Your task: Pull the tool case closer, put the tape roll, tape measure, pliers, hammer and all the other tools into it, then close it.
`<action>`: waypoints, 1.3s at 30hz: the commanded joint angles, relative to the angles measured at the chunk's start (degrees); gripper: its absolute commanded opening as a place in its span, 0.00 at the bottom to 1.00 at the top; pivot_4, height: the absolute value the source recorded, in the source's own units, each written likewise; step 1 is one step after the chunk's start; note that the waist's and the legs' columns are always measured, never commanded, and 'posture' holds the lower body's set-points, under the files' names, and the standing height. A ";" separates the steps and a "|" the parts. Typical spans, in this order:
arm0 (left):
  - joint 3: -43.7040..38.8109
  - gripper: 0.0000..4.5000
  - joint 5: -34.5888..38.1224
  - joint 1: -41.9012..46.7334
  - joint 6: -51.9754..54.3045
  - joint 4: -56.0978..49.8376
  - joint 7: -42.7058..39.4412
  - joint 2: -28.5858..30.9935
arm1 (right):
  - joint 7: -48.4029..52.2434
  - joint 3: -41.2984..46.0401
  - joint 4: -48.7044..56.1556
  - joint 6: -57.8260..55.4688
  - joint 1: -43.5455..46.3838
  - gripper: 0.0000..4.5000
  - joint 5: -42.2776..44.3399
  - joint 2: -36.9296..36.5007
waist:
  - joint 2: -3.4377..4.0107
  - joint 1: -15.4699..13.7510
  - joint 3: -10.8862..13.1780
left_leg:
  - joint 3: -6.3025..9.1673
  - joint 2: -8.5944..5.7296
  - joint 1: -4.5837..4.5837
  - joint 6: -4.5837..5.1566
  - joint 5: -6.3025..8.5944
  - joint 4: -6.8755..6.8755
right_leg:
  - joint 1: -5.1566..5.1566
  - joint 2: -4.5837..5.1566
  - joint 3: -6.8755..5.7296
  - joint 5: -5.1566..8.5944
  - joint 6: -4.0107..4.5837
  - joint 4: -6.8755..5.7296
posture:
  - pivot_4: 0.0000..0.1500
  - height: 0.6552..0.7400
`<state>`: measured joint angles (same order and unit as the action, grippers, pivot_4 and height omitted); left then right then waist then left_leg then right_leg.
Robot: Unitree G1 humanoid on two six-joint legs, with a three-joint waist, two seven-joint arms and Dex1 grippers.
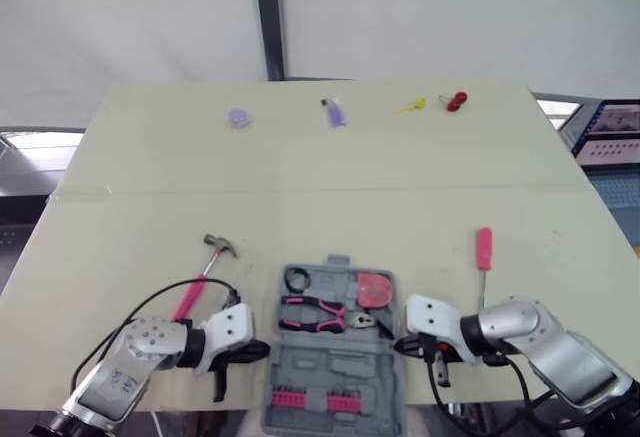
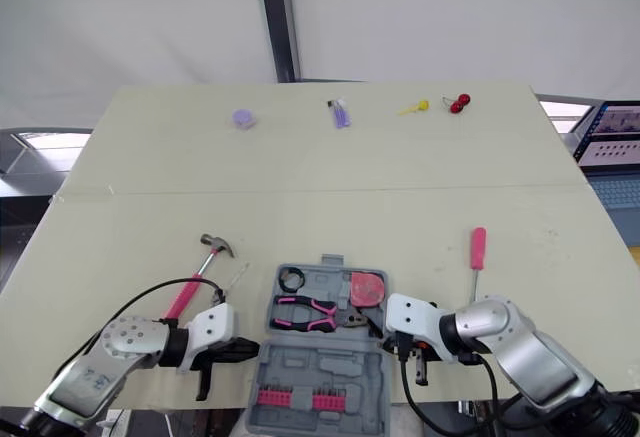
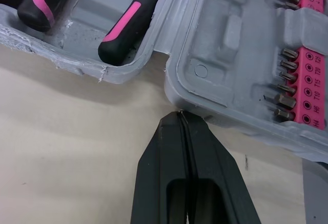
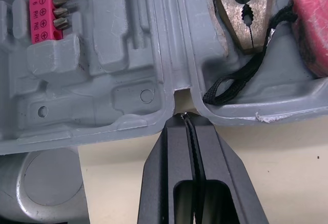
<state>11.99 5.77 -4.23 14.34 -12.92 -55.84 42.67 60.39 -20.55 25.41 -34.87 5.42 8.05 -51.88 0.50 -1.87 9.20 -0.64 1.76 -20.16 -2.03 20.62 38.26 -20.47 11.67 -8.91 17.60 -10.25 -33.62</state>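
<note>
The grey tool case [image 1: 335, 369] lies open at the table's near edge. Its far half holds a black tape roll [image 1: 297, 279], pink-and-black pliers [image 1: 315, 314] and a red tape measure [image 1: 375, 289]. A pink strip of bits [image 1: 320, 398] sits in the near half. Left of the case lies a pink-handled hammer [image 1: 200, 282]; to its right is a red-handled screwdriver [image 1: 483, 257]. My left gripper [image 3: 180, 115] is shut, its tips touching the case's left rim by the hinge notch. My right gripper [image 4: 185, 116] is shut too, tips at the right hinge notch.
Small items lie along the table's far edge: a purple disc [image 1: 238, 117], a purple stick-like thing [image 1: 335, 112], a yellow piece [image 1: 410, 106] and a red piece [image 1: 457, 101]. The case overhangs the near table edge [image 1: 250, 412]. A monitor [image 1: 612, 129] stands off the table's right.
</note>
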 commanded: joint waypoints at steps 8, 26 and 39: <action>0.81 0.00 -3.04 3.28 -2.24 2.98 1.78 -2.31 | -0.82 -0.54 0.59 1.62 0.41 0.01 -1.08 2.52 | 0.01 -0.99 -0.03 | -0.01 0.00 0.02 0.01 -0.01 0.10 | 0.04 -0.01 0.01 -0.05 0.08 -0.02 | 1.00 1.00; -0.75 0.00 -2.63 5.06 -3.51 5.73 1.85 -2.08 | -0.35 -0.22 -0.71 2.71 0.45 0.01 -3.27 2.95 | 0.01 -1.01 -0.02 | -0.01 0.00 0.01 0.01 -0.01 0.11 | 0.02 -0.01 0.01 -0.05 0.09 -0.04 | 1.00 1.00; -4.13 0.00 -1.24 6.07 -4.85 9.34 0.76 -0.37 | -0.62 0.03 -1.77 3.49 0.55 0.01 -4.13 3.79 | 0.01 -0.50 -0.02 | -0.01 0.01 0.00 0.00 -0.01 0.05 | -0.03 -0.03 0.00 -0.05 0.09 -0.04 | 1.00 1.00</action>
<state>9.19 4.65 1.70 9.79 -4.68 -55.81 41.68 60.03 -20.20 23.11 -32.42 5.62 3.93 -48.55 0.51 -2.37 9.18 -0.65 1.77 -20.16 -2.02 20.61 38.31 -20.50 11.64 -8.91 17.54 -10.16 -33.66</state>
